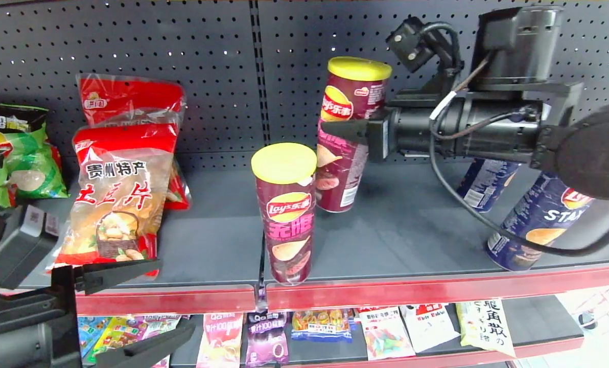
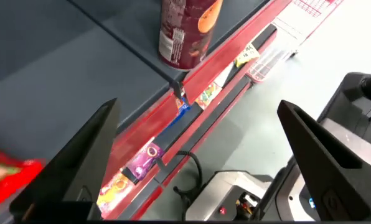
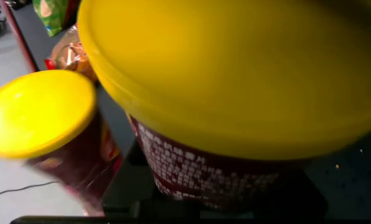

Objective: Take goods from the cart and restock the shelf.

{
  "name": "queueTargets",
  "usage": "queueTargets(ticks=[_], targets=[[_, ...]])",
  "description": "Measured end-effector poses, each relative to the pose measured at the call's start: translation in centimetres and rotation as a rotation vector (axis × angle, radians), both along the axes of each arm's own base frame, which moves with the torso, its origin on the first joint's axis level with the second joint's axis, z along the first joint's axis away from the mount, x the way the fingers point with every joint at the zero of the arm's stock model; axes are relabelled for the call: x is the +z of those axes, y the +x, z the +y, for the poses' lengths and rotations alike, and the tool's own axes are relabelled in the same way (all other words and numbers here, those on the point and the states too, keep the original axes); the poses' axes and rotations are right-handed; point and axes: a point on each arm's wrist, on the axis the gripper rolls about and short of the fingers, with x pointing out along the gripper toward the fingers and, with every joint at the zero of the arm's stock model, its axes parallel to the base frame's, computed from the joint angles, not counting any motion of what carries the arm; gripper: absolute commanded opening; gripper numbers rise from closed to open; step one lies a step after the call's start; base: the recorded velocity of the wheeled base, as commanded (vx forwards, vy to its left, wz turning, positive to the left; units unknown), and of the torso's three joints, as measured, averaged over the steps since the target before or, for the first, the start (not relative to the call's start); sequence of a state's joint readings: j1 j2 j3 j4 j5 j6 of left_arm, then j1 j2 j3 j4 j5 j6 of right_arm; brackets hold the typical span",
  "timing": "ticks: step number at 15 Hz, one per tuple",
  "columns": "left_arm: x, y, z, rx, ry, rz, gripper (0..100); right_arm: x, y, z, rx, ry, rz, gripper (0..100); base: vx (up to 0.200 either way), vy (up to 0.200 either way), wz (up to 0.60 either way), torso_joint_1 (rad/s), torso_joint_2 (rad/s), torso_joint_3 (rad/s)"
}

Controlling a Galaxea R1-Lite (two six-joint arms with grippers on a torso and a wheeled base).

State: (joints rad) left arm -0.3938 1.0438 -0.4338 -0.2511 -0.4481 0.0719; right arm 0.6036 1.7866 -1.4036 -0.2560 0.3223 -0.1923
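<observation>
Two maroon chip cans with yellow lids are at the dark shelf (image 1: pixel 412 225). The front can (image 1: pixel 286 214) (image 2: pixel 185 31) (image 3: pixel 42 118) is near the red shelf edge. The rear can (image 1: pixel 353 102) (image 3: pixel 235 68) is held above the shelf, slightly tilted. My right gripper (image 1: pixel 337 130) comes in from the right and is shut on the rear can at mid height, one finger crossing its front. My left gripper (image 1: pixel 174 296) (image 2: pixel 198 106) hangs open and holds nothing, low at the left, in front of the shelf edge.
Red bags of potato slices (image 1: pixel 118 194) and green chip bags (image 1: pixel 8 153) fill the shelf's left. Two blue cans (image 1: pixel 539 220) lean at the right, behind my right arm. Small snack packets (image 1: pixel 325 327) line the lower shelf. Bare shelf lies between the maroon and blue cans.
</observation>
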Motion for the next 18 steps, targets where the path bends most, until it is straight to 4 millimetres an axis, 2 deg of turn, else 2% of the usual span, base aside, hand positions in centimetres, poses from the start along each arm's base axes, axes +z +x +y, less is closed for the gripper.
queueTargets(ticks=[5, 8, 13, 18], targets=[[0.9, -2.0, 1.4, 0.063, -0.04, -0.035, 100, -1.7, 4.2, 3.0, 0.057, -0.002, -0.002, 0, 0.0, 0.0, 0.0, 0.0, 0.0, 0.0], [1.3, -2.4, 1.8, 0.083, -0.051, -0.063, 100, -3.0, 6.2, 3.8, 0.07, -0.019, -0.018, 0, 0.0, 0.0, 0.0, 0.0, 0.0, 0.0], [1.4, -2.5, 1.8, 0.088, -0.054, -0.071, 100, -4.4, 7.6, 4.6, 0.079, -0.034, -0.018, 0, 0.0, 0.0, 0.0, 0.0, 0.0, 0.0], [1.4, -2.4, 1.8, 0.091, -0.059, -0.06, 100, -5.0, 8.0, 4.6, 0.074, -0.042, -0.005, 0, 0.0, 0.0, 0.0, 0.0, 0.0, 0.0]])
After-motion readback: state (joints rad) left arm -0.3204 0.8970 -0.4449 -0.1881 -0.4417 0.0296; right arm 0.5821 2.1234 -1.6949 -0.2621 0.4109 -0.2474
